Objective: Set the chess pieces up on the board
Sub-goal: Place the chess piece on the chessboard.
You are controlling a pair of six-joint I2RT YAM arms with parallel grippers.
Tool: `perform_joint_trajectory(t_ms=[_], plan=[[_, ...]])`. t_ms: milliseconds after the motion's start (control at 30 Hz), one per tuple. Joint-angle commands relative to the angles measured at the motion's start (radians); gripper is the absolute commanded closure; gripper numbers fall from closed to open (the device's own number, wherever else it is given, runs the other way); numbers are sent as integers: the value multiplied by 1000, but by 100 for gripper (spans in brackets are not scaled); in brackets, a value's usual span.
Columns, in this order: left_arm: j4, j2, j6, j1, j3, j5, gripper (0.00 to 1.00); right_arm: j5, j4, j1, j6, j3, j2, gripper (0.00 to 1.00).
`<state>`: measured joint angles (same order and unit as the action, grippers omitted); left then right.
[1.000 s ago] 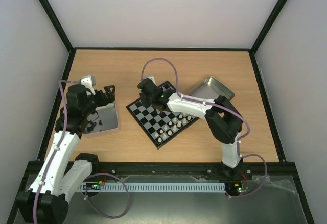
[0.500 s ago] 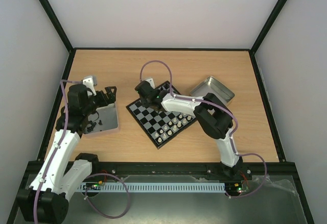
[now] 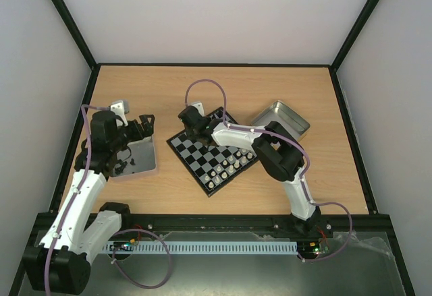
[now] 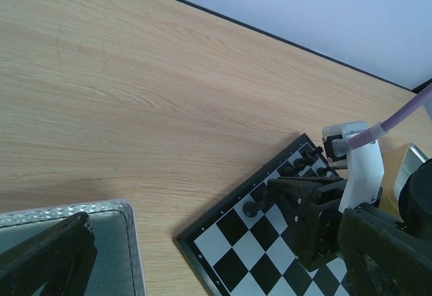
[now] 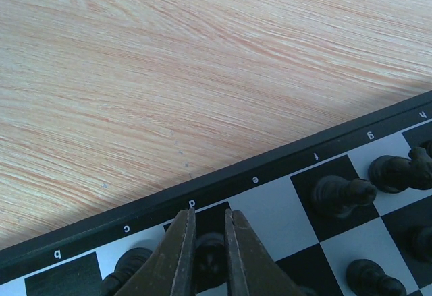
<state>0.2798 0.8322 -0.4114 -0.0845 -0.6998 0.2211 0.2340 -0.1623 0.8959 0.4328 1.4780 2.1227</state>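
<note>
**Overhead view.** A small square chessboard with black and grey-white checks (image 3: 202,158) lies turned cornerwise at the middle of the pale wooden worktop (image 3: 236,87). White chessmen (image 3: 226,168) stand in rows along its lower right side, and black chessmen (image 4: 297,168) line the opposite, upper left side. A shallow square metal tin (image 3: 143,156) sits just left of the board. It holds a few small dark objects (image 3: 125,166) too small to identify. A second metal tin (image 3: 283,117) sits near the board's upper right side. The right arm lies across the board and hides the middle of its upper left side, and a purple cable (image 3: 209,81) arches above the wrist.

**Right wrist view.** The right fingers (image 5: 185,235) stand nearly together, closed on either side of a single black chessman (image 5: 209,252). It stands on the dark square beside the border letter "d". Other black pieces crowd it, one at the lower left of the frame and several at the right (image 5: 341,195). The board's black border carries white letters reading b, c, d, e, f, g, h from lower left to upper right.

**Left wrist view.** The left fingers (image 3: 140,127) are spread wide apart and hold nothing, hanging over the upper end of the left tin. The right wrist's white camera block (image 4: 358,161) hides part of the board.
</note>
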Motion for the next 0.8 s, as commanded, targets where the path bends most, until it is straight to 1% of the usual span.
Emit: perform_joint_trajectory(t_ms=[0,200,300,500,667,767], plan=[[12,7,-3,5,9,15,1,14,12,-3,6,15,24,90],[18,9,-5,5,7,15,1,1,19,-4,15,14,22,87],[25,12,-9,5,6,15,1,1,18,-5,27,12,4,83],[39,21,-26,5,-1,16,1,30,8,-9,58,6,-66,72],[58,34,-50,5,-13,10,1,40,7,-13,79,-8,-140,67],[112,46,-81,5,-28,-22,1,31,4,-20,101,-31,-193,65]])
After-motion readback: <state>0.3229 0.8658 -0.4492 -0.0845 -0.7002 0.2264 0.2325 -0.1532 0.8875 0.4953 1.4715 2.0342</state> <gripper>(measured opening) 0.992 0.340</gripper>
